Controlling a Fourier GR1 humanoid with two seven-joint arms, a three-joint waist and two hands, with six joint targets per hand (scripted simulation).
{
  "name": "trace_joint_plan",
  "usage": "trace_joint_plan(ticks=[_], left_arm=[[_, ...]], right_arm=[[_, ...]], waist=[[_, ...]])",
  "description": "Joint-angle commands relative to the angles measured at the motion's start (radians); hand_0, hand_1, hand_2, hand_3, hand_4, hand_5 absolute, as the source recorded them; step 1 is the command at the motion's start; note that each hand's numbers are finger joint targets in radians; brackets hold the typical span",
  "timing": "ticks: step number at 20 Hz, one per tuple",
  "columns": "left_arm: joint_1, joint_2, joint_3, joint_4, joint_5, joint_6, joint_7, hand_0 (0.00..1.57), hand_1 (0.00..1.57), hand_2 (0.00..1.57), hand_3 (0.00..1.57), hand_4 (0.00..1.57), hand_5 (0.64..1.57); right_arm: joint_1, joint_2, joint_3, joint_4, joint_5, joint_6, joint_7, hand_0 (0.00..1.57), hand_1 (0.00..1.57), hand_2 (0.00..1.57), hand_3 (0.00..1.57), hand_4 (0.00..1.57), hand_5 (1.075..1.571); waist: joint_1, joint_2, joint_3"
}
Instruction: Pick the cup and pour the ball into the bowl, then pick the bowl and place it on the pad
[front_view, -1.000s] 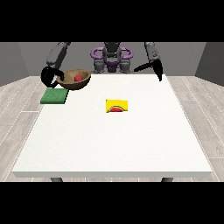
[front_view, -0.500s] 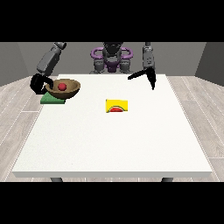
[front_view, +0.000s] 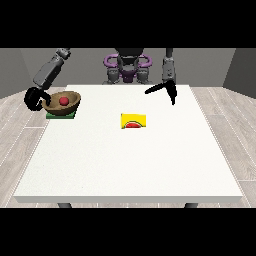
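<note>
While we look across the table:
Bowl: on the green pad, red ball inside.
Hand at the view's left: curled on the bowl's rim.
Hand at the view's right: fingers straight, thumb spread, holding nothing.
Cup: yellow, lying mid-table.

White table — green pad at far left edge, yellow cup lying near centre.

No readable text, labels, brands or nos. anywhere. Yellow cup lying mid-table has a red patch on its near side, but no letters can be made out. Bowl, ball, green pad at far left & white table: all plain, no markings.
</note>
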Motion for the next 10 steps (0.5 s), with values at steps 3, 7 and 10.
trace_joint_plan(ticks=[3,7,10], left_arm=[[-0.011,0.055,0.023,-0.092,0.011,-0.039,0.067,0.0,0.0,0.0,0.0,0.0,1.564],[0.038,0.031,-0.01,-0.167,0.004,-0.04,0.113,0.0,0.0,0.0,0.0,0.0,1.564],[0.081,0.002,-0.018,-0.14,-0.005,-0.014,0.098,0.0,0.0,0.0,0.0,0.0,1.566]], right_arm=[[-0.034,-0.063,0.003,0.042,0.023,0.014,-0.025,1.57,1.57,1.57,0.2,1.04,1.57],[-0.053,-0.032,-0.034,0.098,-0.025,0.049,0.004,1.57,1.57,1.57,0.0,0.91,1.568],[-0.053,-0.097,-0.027,0.107,-0.023,0.077,0.088,1.57,1.57,1.57,0.0,0.76,1.568]], waist=[[-0.009,0.033,-0.0008],[-0.016,0.0,-0.0007],[-0.03,-0.047,-0.0017]])
